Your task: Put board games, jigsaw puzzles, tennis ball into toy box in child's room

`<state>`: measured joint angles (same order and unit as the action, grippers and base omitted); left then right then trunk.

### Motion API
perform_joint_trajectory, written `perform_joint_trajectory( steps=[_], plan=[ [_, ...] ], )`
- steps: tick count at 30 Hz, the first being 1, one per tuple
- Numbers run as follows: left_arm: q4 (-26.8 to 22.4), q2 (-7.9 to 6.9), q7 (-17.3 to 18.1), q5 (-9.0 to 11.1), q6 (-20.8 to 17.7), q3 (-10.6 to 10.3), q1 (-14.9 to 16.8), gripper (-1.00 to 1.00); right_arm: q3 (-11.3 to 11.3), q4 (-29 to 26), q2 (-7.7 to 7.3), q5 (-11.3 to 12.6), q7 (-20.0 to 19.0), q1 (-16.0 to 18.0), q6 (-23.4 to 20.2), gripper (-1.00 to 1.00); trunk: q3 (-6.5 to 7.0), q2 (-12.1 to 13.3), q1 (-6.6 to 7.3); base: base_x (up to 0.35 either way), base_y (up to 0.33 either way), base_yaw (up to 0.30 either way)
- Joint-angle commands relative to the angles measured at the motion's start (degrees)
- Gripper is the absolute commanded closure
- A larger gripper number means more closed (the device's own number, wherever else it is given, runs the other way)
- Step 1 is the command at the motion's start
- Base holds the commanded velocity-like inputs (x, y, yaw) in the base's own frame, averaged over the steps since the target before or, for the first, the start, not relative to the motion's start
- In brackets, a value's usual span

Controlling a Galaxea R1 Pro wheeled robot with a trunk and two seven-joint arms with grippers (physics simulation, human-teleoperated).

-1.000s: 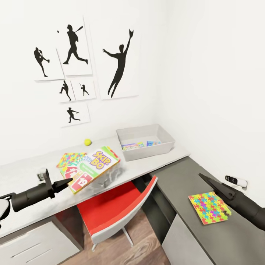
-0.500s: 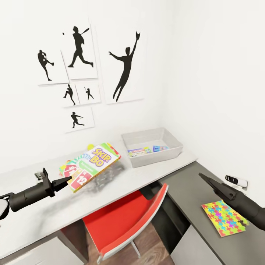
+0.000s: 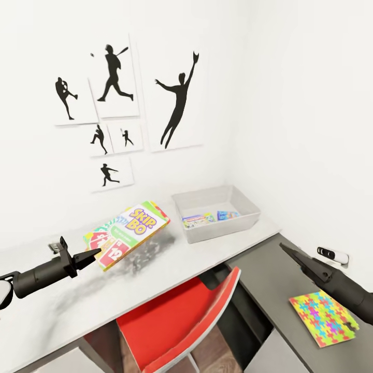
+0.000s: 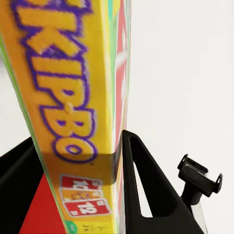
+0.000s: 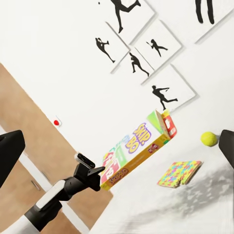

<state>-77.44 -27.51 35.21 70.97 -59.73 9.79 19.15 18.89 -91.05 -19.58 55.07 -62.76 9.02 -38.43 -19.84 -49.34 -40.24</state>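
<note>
White walls hung with black baseball-player silhouettes back a long pale grey-white table. Above it, the left gripper pinches one edge of a flat colourful board game box printed "SKIP-BO", with red cards showing "12"; the box hangs tilted, clear of the tabletop, its far end pointing toward the shallow grey translucent toy box, which holds some small colourful items. From the right wrist, a small yellow-green tennis ball and a multicoloured jigsaw sheet lie on the table beyond. A second bright jigsaw sheet lies on the dark-grey cabinet top, beside the right gripper, whose opening I cannot tell.
</note>
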Motion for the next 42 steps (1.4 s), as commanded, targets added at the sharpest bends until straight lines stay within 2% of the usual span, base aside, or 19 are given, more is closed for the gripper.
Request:
perform_joint_trajectory(
  steps=[1, 42],
  plan=[
    [0.0, 0.0, 0.3, -0.1, -0.3, 0.1, 0.0, 1.0, 0.0, 0.0, -0.02, 0.3, 0.0, 0.0, -0.4, -1.0, 0.03, 0.0, -0.03, 0.219, 0.0, 0.0],
    [0.0, 0.01, 0.4, -0.1, -0.3, 0.1, 0.0, 1.0, 0.0, 0.0, -0.02, 0.3, -0.2, 0.0, -0.4, -1.0, 3.9, 0.0, -0.03, 0.13, 0.014, 0.0]
  ],
)
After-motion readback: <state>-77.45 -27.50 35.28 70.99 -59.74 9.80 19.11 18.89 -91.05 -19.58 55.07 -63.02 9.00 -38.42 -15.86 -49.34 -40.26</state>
